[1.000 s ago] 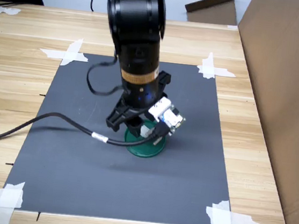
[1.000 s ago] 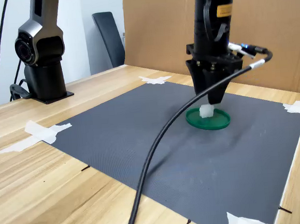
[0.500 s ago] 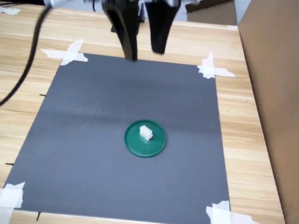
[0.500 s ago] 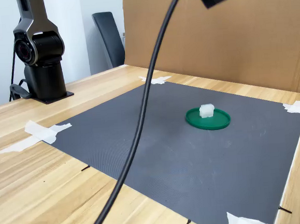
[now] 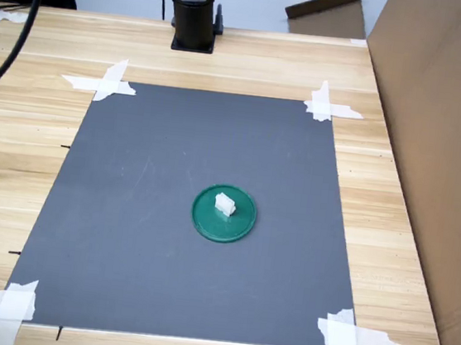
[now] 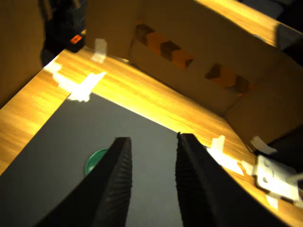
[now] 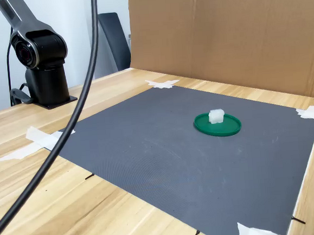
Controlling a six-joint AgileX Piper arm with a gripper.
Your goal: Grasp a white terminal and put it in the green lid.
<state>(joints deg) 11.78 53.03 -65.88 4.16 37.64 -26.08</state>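
The green lid [image 5: 224,214] lies near the middle of the dark grey mat [image 5: 126,211] in both exterior views. The white terminal [image 5: 224,203] sits inside the green lid [image 7: 218,125], toward its far side, seen also as white terminal [image 7: 217,116]. My gripper [image 6: 150,156] is out of both exterior views; the wrist view shows it high above the mat, open, with nothing between its two black ribbed fingers [image 6: 118,175]. An edge of the green lid [image 6: 96,160] peeks out beside one finger in the wrist view; the terminal is hidden there.
The arm's black base [image 5: 195,19] stands at the table's far edge, base [image 7: 46,77] at the second exterior view's left. A black cable [image 7: 71,129] hangs across the second exterior view. Cardboard walls [image 5: 433,146] border the table. White tape [image 5: 107,82] holds the mat corners.
Two seconds ago the gripper stood low over the lid with the terminal. It has let go and risen out of both exterior views; the terminal stays in the lid.
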